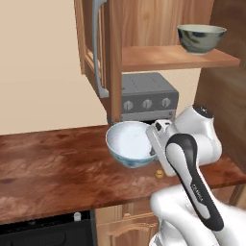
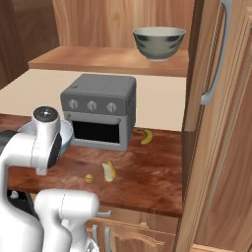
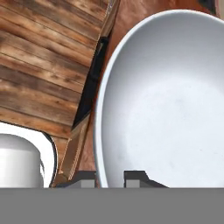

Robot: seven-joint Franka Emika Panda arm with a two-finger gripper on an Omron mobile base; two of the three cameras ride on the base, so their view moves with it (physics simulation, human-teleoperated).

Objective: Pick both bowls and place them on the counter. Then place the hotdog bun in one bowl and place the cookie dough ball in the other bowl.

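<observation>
End effector clamped on the white bowl's rim — arm hides the bowl's right edge.

Scene is lit evenly and brightly, no single light src discernible. Soft glare is seen on the glossy counter near the white bowl. Faint shadow is cast under the shelf. Rendered pics are slightly soft; no edge distortion is noted.

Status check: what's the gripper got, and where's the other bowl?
Gripper shut on white bowl rim, bowl tilted above the counter. Dark bowl on upper shelf. Cookie dough ball on counter in front and to the right of the white bowl.
</observation>
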